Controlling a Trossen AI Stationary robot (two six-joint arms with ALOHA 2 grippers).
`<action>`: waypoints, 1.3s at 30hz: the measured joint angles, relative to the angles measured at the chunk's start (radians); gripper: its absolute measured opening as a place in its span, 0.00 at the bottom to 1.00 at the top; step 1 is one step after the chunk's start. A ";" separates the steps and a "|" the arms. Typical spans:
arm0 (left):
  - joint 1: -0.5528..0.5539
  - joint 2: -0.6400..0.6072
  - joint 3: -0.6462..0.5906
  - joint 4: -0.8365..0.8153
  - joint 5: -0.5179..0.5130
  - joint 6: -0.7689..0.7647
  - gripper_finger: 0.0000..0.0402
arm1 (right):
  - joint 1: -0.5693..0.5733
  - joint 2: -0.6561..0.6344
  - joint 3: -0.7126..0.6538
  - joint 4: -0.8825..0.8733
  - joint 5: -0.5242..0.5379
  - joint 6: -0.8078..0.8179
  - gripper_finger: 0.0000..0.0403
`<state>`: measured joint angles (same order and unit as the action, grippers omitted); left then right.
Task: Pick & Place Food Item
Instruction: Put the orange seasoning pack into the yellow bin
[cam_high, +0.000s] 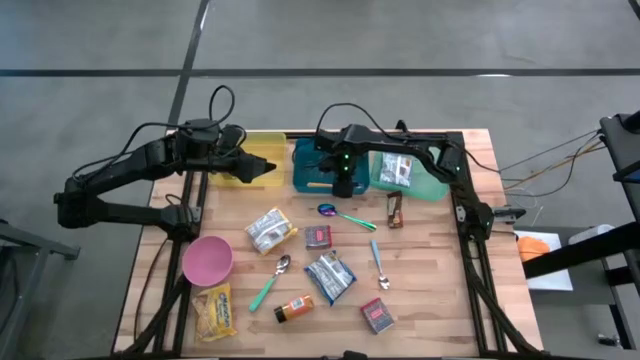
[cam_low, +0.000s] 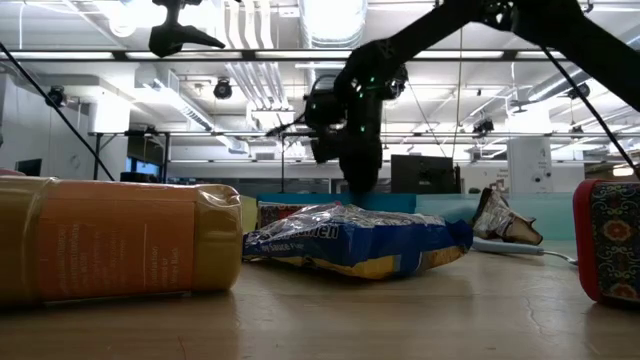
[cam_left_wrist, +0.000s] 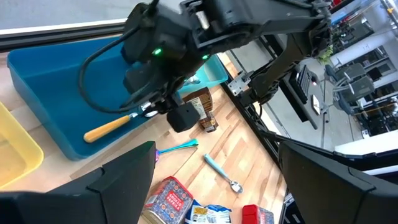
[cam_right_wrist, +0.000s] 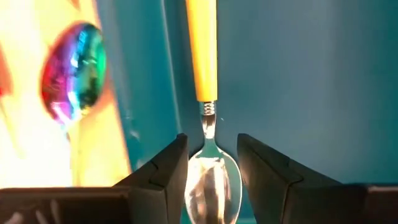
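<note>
An orange-handled spoon (cam_right_wrist: 202, 50) lies on the floor of the blue bin (cam_high: 310, 170), also seen in the left wrist view (cam_left_wrist: 109, 127). My right gripper (cam_right_wrist: 211, 163) points straight down over the bin and is open. Its fingers stand on either side of the spoon's metal bowl (cam_right_wrist: 211, 183), just above it. My left gripper (cam_high: 265, 170) hovers open over the yellow bin (cam_high: 250, 150) at the far left, with nothing between its fingers. Food packets lie about the table: a snack bag (cam_high: 270, 230), a blue bag (cam_high: 330, 275) and a yellow bag (cam_high: 215, 310).
A green bin (cam_high: 420, 185) at the far right holds a packet (cam_high: 397, 170). On the wood lie an iridescent spoon (cam_high: 335, 212), two more spoons (cam_high: 270, 285) (cam_high: 378, 265), a chocolate bar (cam_high: 395, 210), red packets (cam_high: 318, 237) (cam_high: 377, 315), an orange bottle (cam_high: 293, 308) and a pink bowl (cam_high: 207, 260).
</note>
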<state>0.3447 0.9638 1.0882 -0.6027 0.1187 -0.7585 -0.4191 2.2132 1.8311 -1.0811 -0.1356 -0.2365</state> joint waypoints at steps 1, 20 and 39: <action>0.000 0.000 0.000 0.000 -0.002 0.003 0.86 | 0.000 -0.014 0.000 0.000 0.001 0.011 0.34; 0.001 0.000 -0.028 -0.006 -0.015 0.076 0.86 | 0.019 -0.521 -0.317 -0.070 0.087 0.596 0.34; 0.002 0.000 -0.081 0.037 -0.014 0.108 0.86 | 0.204 -0.938 -0.913 0.143 0.250 1.349 0.34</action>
<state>0.3466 0.9638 1.0073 -0.5659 0.1047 -0.6502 -0.2149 1.2752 0.9183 -0.9382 0.1145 1.1123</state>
